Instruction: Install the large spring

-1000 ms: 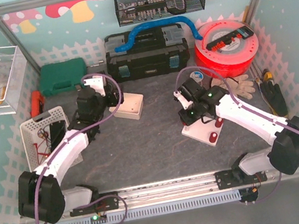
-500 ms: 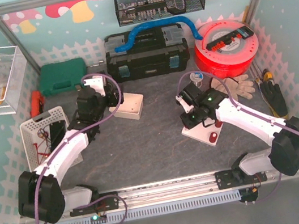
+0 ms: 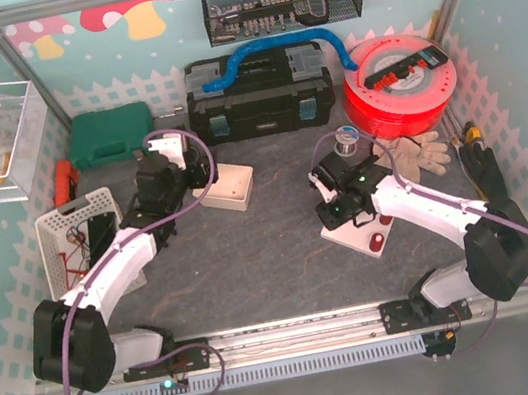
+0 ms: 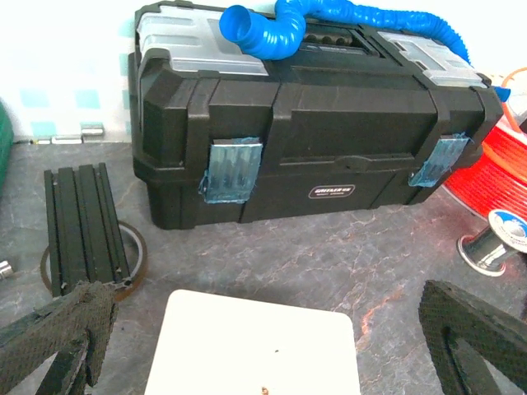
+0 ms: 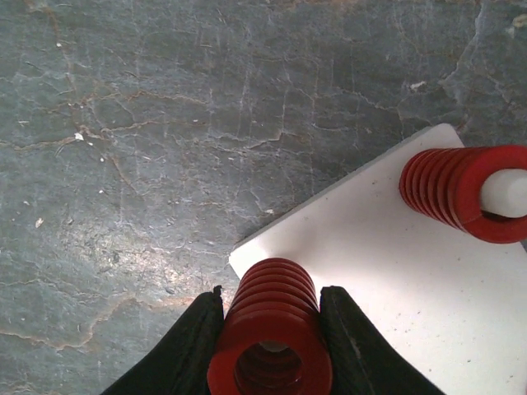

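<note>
My right gripper (image 5: 270, 329) is shut on a large red spring (image 5: 270, 341), which stands upright over the left corner of a white base plate (image 5: 387, 280). A white post shows down inside the spring's bore. A second red spring (image 5: 457, 202) sits on a white post at the plate's far right. In the top view the right gripper (image 3: 342, 207) is over the plate (image 3: 360, 235) at centre right. My left gripper (image 4: 263, 370) is open and empty above a white box (image 4: 255, 350), which also shows in the top view (image 3: 226, 187).
A black toolbox (image 4: 313, 132) with a blue hose (image 4: 272, 29) stands at the back. A red filament spool (image 3: 397, 84), work gloves (image 3: 419, 151), a green case (image 3: 107, 135), a white basket (image 3: 73, 235), a tape roll (image 4: 128, 259) and a black rail (image 4: 82, 226) lie around.
My right gripper has moved down toward the left corner of the white plate with the spring. The left arm has not moved.
</note>
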Available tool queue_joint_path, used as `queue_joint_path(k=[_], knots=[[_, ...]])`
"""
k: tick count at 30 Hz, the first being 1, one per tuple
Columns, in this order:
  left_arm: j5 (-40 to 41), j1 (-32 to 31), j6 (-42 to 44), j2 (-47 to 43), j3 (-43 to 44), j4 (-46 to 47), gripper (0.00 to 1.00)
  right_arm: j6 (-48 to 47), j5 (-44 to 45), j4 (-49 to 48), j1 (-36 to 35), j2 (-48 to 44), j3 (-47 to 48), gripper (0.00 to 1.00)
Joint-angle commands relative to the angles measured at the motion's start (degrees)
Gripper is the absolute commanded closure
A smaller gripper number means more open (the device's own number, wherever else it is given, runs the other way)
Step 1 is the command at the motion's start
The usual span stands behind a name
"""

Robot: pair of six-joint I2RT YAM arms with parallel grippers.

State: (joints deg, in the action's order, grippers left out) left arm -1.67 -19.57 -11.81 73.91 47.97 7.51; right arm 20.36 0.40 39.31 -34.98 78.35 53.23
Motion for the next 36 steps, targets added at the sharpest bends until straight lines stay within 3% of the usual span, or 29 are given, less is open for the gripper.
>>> queue_joint_path(k=[1,11,14,18,22,26,33,36], knots=[[0.6,0.4,-0.5,0.1,0.9,-0.5,0.01,1.5,0.4,-1.9,-0.4,1.2,0.4,0.70],[2.4,0.4,-2.9,-3.1,-3.0,5.4,0.01,2.5,2.4,0.3,-0.3,-0.4,6.2,0.40],[3.8,0.5,-2.9,-3.9,-4.2,7.9,0.01,2.2,6.9,0.1,0.1,-1.4,10.4,0.26],[6.2,0.8,0.1,-3.3,-4.8,9.7,0.01,0.7,17.3,-3.2,2.5,-1.7,14.6,0.02],[9.0,1.4,4.5,-1.9,-7.1,13.9,0.01,5.0,31.3,-15.0,7.4,-3.3,9.6,0.01],[15.7,3.5,4.7,-0.8,-11.6,21.9,0.01,-1.3,37.9,-35.3,11.6,-5.3,0.1,0.01],[15.3,9.0,8.5,3.0,-17.1,29.8,0.01,-7.3,34.5,-49.2,21.0,-0.1,-7.8,0.01],[16.0,11.4,7.7,5.2,-18.6,30.8,0.01,-9.7,29.0,-57.8,24.9,-0.2,-13.3,0.01]])
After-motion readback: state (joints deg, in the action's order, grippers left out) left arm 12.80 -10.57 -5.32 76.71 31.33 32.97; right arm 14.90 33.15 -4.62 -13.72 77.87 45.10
